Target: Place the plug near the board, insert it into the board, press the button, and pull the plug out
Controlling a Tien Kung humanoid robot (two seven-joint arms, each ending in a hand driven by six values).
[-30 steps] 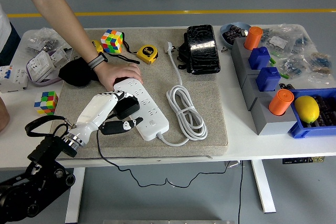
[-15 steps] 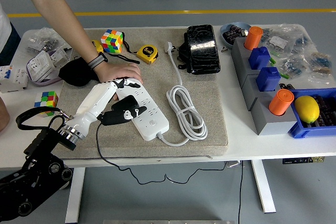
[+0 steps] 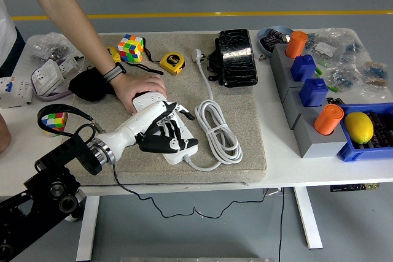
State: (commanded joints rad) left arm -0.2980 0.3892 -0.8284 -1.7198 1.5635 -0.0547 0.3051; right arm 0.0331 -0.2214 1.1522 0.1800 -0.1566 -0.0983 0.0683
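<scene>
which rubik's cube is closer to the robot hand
The rubik's cube at the table's left edge, beside the robot's forearm. The other cube sits at the far side, next to the yellow tape measure, well beyond the left robot hand.

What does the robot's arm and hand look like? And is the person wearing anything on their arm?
The robot's left hand has a white shell with black fingers and black joints, on a silver wrist ring. Behind it, the arm is black and chunky, with a looping black cable. The person's hand comes from a bare arm wearing a dark wristband.
</scene>
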